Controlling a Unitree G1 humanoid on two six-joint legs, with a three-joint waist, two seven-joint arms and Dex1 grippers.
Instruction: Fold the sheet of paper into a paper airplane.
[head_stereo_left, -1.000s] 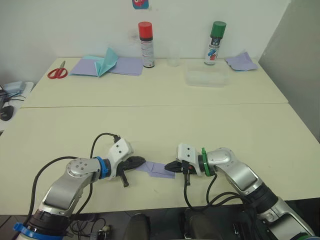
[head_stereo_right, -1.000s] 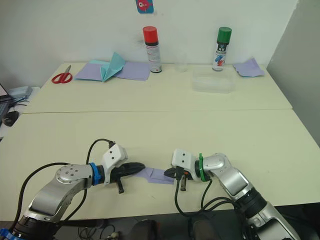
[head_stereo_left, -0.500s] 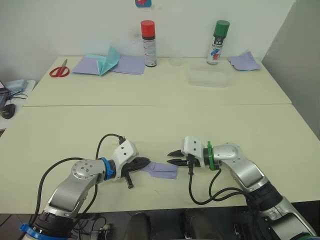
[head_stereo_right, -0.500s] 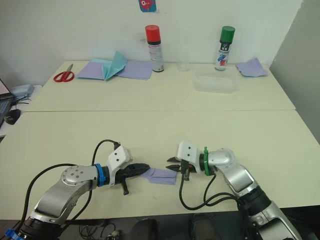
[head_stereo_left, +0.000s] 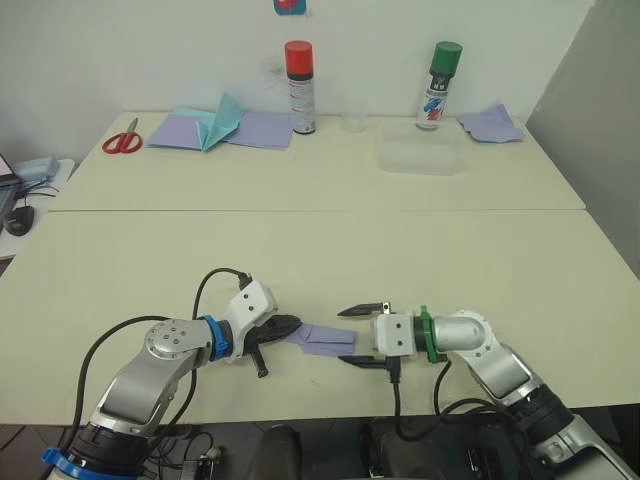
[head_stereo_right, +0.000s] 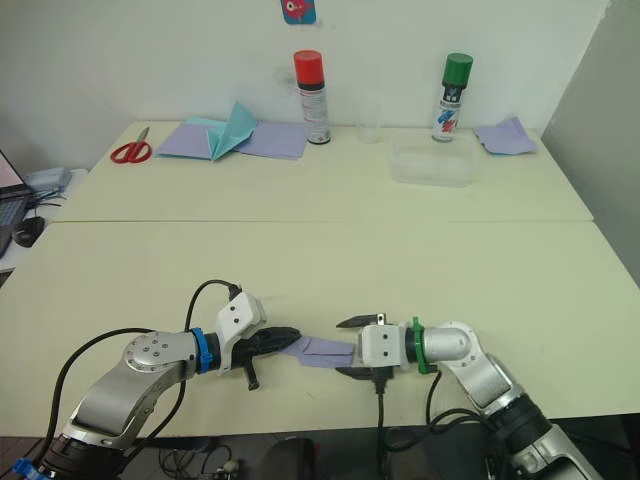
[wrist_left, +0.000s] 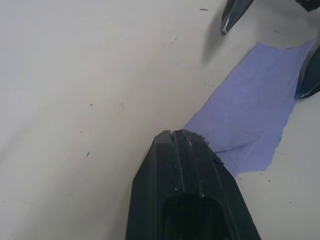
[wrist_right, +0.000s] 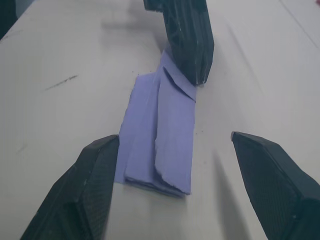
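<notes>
paper's (wrist_right: 162, 137) end under left pincer (wrist_right: 187, 40)

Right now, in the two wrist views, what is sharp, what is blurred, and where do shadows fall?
Left wrist view: the paper and table specks look sharp; the left gripper's shut fingers up close are soft, and a blurred shadow lies under a far fingertip of the right gripper. Right wrist view: the paper is fairly sharp, the open right gripper's fingers less so; a soft shadow lies beside the paper.

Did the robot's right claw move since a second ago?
Yes. The right gripper has let go of the sheet of paper and opened wide, backing off slightly toward the table's near edge. The left gripper still presses down the paper's other end.
</notes>
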